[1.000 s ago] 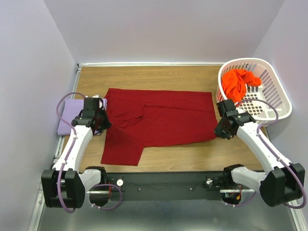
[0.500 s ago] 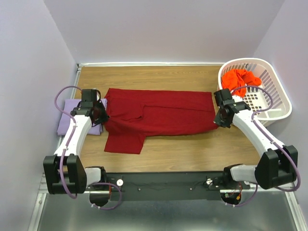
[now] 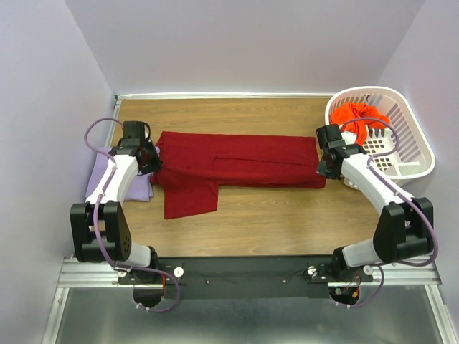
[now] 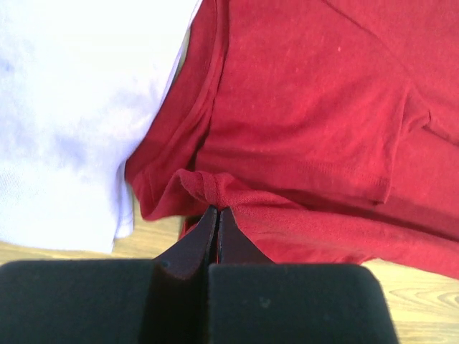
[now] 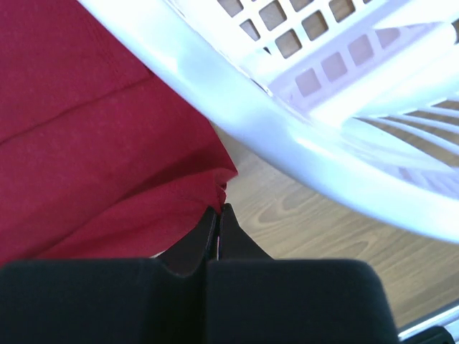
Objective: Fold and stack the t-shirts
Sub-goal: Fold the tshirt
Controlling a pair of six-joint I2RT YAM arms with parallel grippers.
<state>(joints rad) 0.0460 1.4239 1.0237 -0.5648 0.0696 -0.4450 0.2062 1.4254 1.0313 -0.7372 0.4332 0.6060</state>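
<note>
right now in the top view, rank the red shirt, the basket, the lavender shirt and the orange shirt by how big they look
1. dark red shirt
2. laundry basket
3. lavender shirt and orange shirt: they look alike, and the left arm covers part of the lavender one

Both arms now reach farther out from their bases. The left gripper and right gripper, each pinched on an edge of the large dark red cloth t-shirt, carry it forward over the shirt body. The cloth trailing behind the fingers shrinks: the body is a narrower band and the sleeve flap is shorter.
</note>
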